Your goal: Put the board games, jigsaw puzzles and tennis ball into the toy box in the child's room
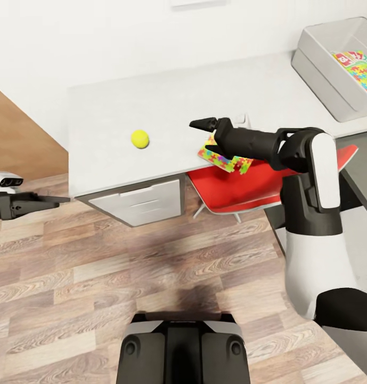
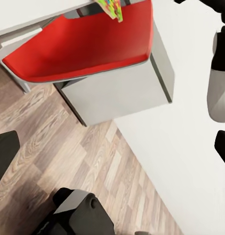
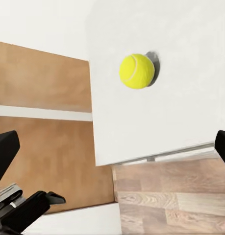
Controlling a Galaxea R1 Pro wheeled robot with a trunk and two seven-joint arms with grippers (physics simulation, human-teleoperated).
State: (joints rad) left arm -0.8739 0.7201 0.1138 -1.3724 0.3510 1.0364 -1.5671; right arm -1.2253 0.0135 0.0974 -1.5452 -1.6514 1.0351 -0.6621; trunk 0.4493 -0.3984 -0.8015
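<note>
The tennis ball [image 1: 139, 138] lies on the pale grey table [image 1: 108, 112], and the right wrist view has the ball [image 3: 137, 71] ahead of the fingers. My right gripper [image 1: 203, 125] hovers open over the table, to the ball's right, holding nothing. Just beside it, a jigsaw puzzle [image 1: 226, 159] juts over the table's front edge above a red chair. The toy box [image 1: 327, 58] stands at the far right and holds a board game [image 1: 347, 57] and another jigsaw puzzle [image 1: 365, 76]. Over the floor at the left, my left gripper [image 1: 58, 200] is open and empty.
The red chair [image 1: 242, 186] is tucked under the table's right part, next to white drawers [image 1: 138, 200]. A brown wooden panel [image 1: 18, 138] borders the table's left side. Wood-plank floor [image 1: 98, 277] lies in front, with my base [image 1: 183, 346] on it.
</note>
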